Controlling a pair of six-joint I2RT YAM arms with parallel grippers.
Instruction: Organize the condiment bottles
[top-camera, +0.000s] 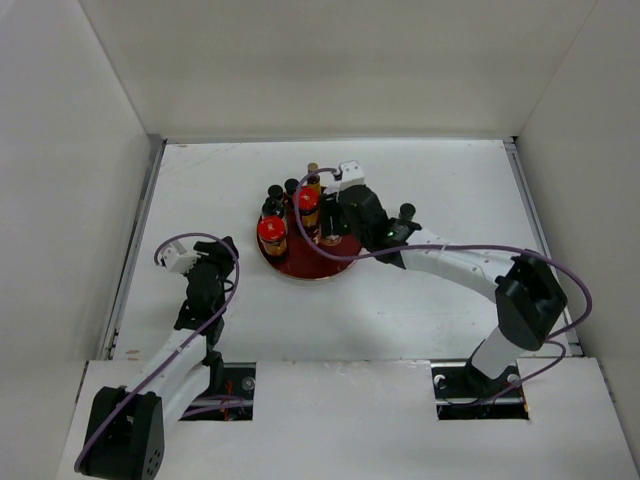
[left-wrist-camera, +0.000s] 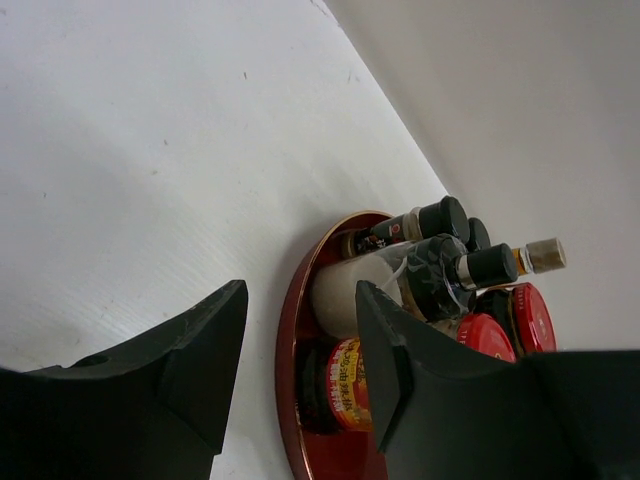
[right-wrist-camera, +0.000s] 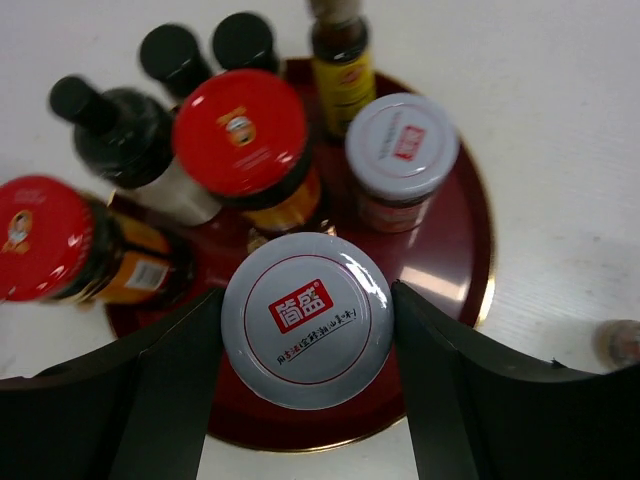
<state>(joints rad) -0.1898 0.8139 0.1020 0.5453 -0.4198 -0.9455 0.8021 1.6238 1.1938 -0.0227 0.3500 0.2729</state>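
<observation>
"On the bench (top-camera: 450, 180), where are the bottles sitting?"

"Most are standing together on the tray (top-camera: 305, 268). Seen from the right wrist, the right tool (right-wrist-camera: 307, 300) is clamping a white-lid jar (right-wrist-camera: 305, 340) at the tray's 6 o'clock edge, with one finger pressing each side. I cannot tell whether that jar is resting on the tray or hanging just above it."

"What is crowding around it?"

"A red-lid jar (right-wrist-camera: 240, 130) is standing just beside it at 11 o'clock, and a second white-lid jar (right-wrist-camera: 402, 150) is standing at 1 o'clock. Another red-lid jar (right-wrist-camera: 40, 235) is sitting at the tray's 9 o'clock edge. Three dark bottles (right-wrist-camera: 178, 55) are lining the far side between 10 and 12 o'clock, and a gold-cap bottle (right-wrist-camera: 342, 60) is standing at 12."

"Is anything standing off the tray?"

"From above, a lone bottle (top-camera: 407, 212) with a dark cap is standing on the bench between 2 and 3 o'clock of the tray, just behind the right arm (top-camera: 450, 262)."

"And the left tool (left-wrist-camera: 300, 310)?"

"It is hanging at the tray's 9 o'clock side, clear of it. Its fingers are standing apart with nothing between them, and they are pointing toward the back wall."
</observation>
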